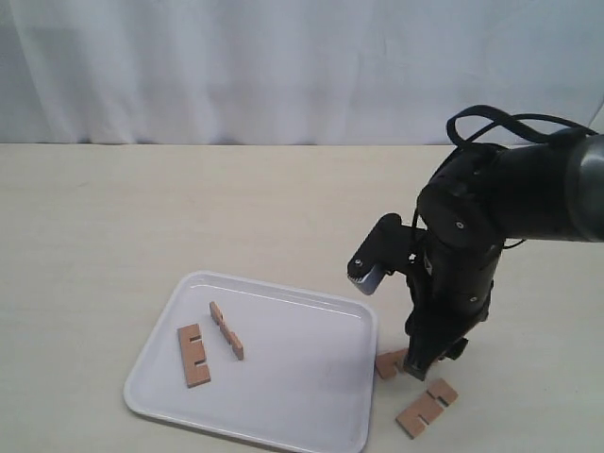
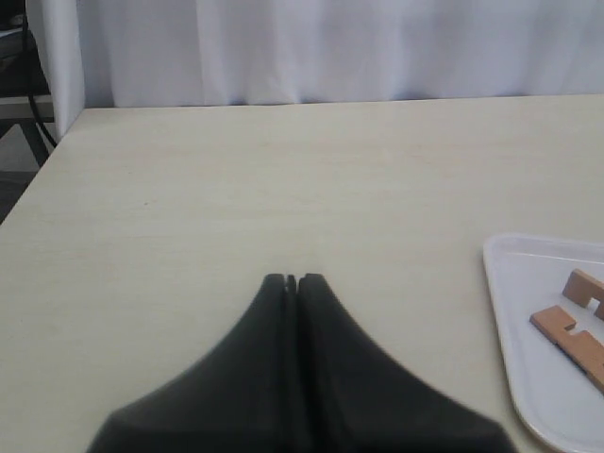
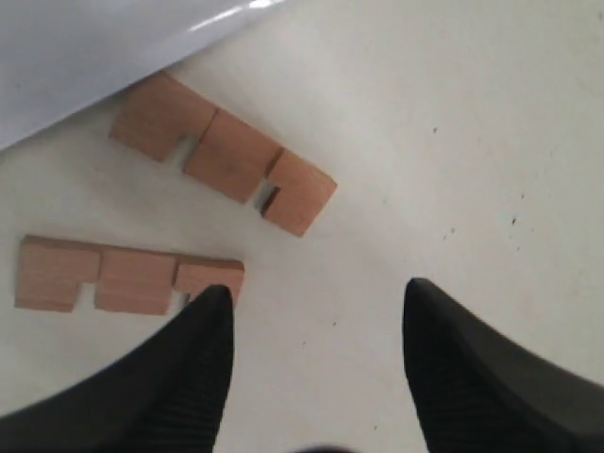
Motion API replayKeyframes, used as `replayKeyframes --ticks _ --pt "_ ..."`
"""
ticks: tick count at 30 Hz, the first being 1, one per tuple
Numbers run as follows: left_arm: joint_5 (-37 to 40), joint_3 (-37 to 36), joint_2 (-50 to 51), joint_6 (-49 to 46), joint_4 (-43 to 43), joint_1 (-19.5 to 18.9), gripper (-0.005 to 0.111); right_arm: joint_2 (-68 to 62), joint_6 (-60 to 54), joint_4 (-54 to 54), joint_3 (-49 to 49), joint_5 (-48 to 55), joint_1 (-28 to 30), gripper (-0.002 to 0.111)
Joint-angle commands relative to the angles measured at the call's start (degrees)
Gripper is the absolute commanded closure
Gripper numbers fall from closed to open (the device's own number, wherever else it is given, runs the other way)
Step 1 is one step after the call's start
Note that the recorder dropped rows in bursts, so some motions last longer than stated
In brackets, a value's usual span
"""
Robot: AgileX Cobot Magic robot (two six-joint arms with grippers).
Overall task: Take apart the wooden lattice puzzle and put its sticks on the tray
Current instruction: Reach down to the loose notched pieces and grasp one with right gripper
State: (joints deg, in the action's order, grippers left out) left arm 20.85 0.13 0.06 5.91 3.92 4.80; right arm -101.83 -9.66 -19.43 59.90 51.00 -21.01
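Beside tray (image 1: 302, 377), right gripper (image 3: 316, 291) pointing down, parted

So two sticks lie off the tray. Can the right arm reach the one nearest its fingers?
Likely yes: the right gripper hangs open low over the table, and that stick lies flat by one fingertip, uncovered; the jaws need shifting sideways.

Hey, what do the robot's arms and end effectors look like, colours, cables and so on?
The right arm is glossy black with rounded joints and looped black cables. The left end effector and right end effector have matte black tapering fingers; the right's pads look finely ribbed.
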Motion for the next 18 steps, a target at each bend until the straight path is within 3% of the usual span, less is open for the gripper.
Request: replayKeyframes --ticks 1,8,14,18 --pt "-0.53 -0.13 -0.06 -0.04 0.17 -0.05 0.107 0.57 -3.16 -0.28 -0.26 -4.55 0.24 0.056" --pt "-0.53 -0.13 -0.06 -0.04 0.17 -0.05 0.107 -1.23 -9.65 -0.2 0.0 -2.69 1.57 0.056" --pt "-0.53 -0.13 -0.06 -0.04 0.17 -0.05 0.107 -4.53 -23.01 12.71 3.12 0.05 7.72 0.056" --pt "-0.53 -0.13 -0.06 -0.04 0.17 -0.05 0.107 -5.07 -34.38 17.48 3.35 -1.36 8.2 0.056"
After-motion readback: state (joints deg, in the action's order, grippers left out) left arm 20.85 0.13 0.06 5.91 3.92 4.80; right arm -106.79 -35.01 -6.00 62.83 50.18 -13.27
